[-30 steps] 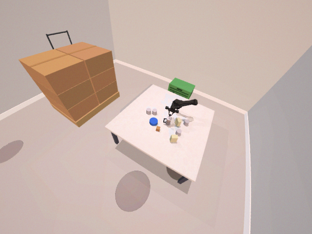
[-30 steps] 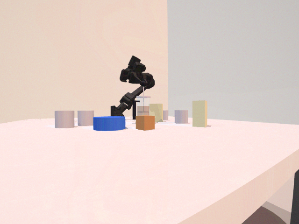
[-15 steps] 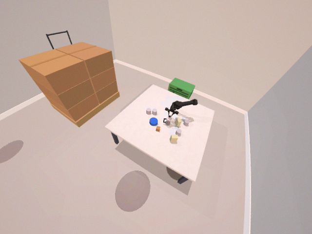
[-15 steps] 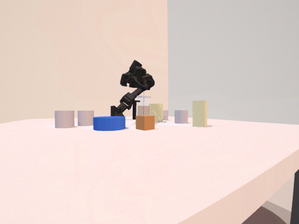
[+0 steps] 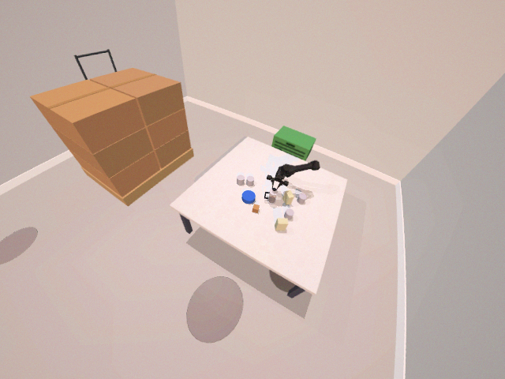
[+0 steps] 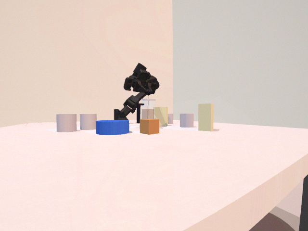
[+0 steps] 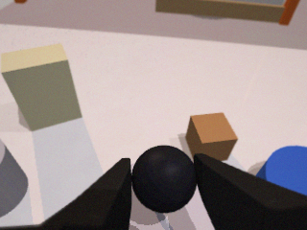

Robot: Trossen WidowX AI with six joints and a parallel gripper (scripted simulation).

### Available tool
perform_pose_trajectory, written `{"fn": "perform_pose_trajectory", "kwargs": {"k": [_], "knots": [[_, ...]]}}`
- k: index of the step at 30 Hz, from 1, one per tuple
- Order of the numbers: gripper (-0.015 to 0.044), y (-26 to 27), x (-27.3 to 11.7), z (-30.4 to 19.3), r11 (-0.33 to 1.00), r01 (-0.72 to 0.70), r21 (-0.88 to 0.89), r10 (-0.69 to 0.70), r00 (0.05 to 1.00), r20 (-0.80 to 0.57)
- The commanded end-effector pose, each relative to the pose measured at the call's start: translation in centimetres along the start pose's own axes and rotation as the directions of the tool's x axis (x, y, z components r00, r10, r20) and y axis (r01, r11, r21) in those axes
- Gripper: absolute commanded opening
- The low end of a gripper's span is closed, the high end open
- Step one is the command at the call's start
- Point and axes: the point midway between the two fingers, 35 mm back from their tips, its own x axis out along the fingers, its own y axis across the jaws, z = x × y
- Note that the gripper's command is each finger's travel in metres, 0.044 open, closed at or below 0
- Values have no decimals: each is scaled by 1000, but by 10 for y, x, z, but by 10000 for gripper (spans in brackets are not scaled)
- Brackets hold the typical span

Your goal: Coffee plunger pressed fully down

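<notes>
We see the plunger knob [image 7: 164,178] clamped between our jaws, the gripper [image 7: 163,184] directly above the glass press [image 6: 147,109], which stands upright on the table [image 6: 124,173]. Beyond the jaws sit an orange cube [image 7: 211,135] and a blue disc [image 7: 288,169].

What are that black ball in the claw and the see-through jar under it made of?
The black ball, the plunger's knob, looks like smooth plastic or rubber: dark, with a faint soft sheen and no texture. The gripper is clamped on it. The jar looks like clear glass or clear plastic: you can see the thin rod through its wall.
</notes>
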Motion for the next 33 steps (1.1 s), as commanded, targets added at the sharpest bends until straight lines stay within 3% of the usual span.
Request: {"fn": "perform_pose_trajectory", "kwargs": {"k": [1,26,33], "knots": [[124,0,3,-5,1000,-5,21,6,1000,-15],[124,-1,1,-1,1000,-1,9,1,1000,-4],[307,-1,1,-1,1000,-1,9,1,1000,-4]]}}
